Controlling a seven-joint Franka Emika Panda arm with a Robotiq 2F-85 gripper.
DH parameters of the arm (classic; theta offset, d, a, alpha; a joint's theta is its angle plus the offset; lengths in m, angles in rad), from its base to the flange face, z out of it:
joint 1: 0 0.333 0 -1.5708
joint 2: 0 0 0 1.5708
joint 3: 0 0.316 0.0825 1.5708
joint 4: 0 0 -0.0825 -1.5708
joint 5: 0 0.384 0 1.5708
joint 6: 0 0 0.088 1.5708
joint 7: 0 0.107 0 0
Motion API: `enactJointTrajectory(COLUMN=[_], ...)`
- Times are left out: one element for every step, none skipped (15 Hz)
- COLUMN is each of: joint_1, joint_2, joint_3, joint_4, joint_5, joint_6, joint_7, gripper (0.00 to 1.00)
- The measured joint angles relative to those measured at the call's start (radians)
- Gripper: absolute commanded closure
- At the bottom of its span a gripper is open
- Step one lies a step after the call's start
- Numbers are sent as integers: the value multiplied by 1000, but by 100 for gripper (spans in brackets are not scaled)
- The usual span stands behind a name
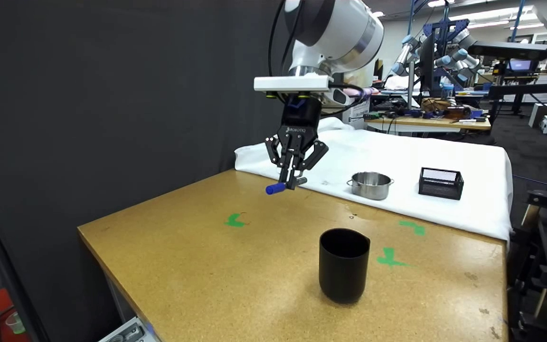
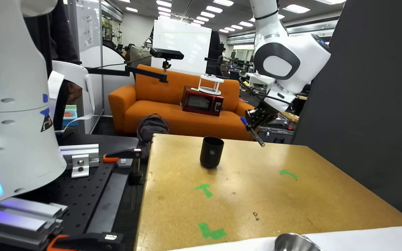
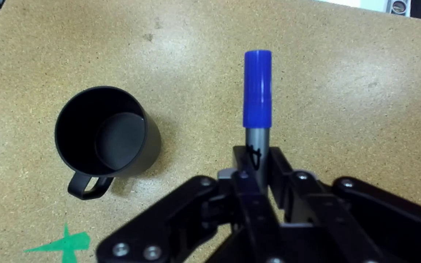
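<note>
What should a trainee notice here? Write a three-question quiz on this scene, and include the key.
1. Multiple choice: what color is the cap on the marker that the gripper holds?
A) green
B) blue
C) red
2. True or false: the black mug stands upright on the table.
3. Fill in the blank: in an exterior view, the metal pot rests on a ____ cloth.

Key: 1. B; 2. true; 3. white.
</note>
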Motion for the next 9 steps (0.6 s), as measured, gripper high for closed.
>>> enactJointTrajectory(joint_1=[1, 1, 0, -1, -4, -9, -16, -22, -29], joint_2=[1, 3, 7, 13, 22, 30, 33, 33, 32], joint_3=[-1, 0, 1, 2, 3, 2, 2, 1, 0], joint_4=[0, 0, 2, 5, 13, 20, 24, 25, 25], joint_5=[2, 10, 31, 57, 86, 116, 147, 177, 206], joint_6=[-4, -13, -25, -41, -63, -89, -116, -143, -169], joint_7=[-3, -13, -38, -70, -106, -144, -180, -213, -243], gripper=[96, 96, 96, 96, 96, 96, 96, 96, 96])
